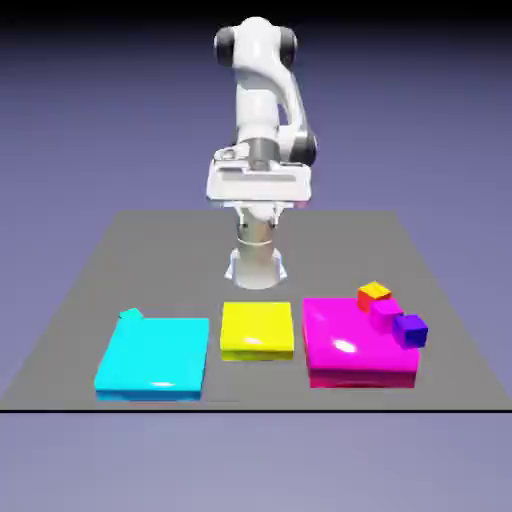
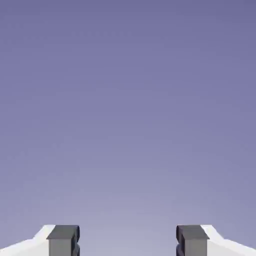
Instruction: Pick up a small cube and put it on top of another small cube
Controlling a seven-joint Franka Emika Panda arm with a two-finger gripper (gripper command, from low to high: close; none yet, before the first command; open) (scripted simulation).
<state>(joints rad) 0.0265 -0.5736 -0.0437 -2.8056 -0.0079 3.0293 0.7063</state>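
- The open two-finger jaws (image 2: 128, 240) of the white robot arm (image 1: 258, 95) stand wide apart, with nothing between them.
- The tiny teal-blue cube (image 1: 131, 315) sits at the far edge of the large flat cyan square slab (image 1: 154, 357), on the exterior view's left of the dark grey worktop (image 1: 180, 260); whether they touch, I cannot tell.
- A glossy flat yellow slab (image 1: 257, 330) lies between the cyan slab and a large flat magenta slab (image 1: 358, 340).
- Small orange-yellow (image 1: 374, 296), magenta (image 1: 386, 315) and dark blue (image 1: 410, 331) cubes line up diagonally by the magenta slab's exterior-view right side.
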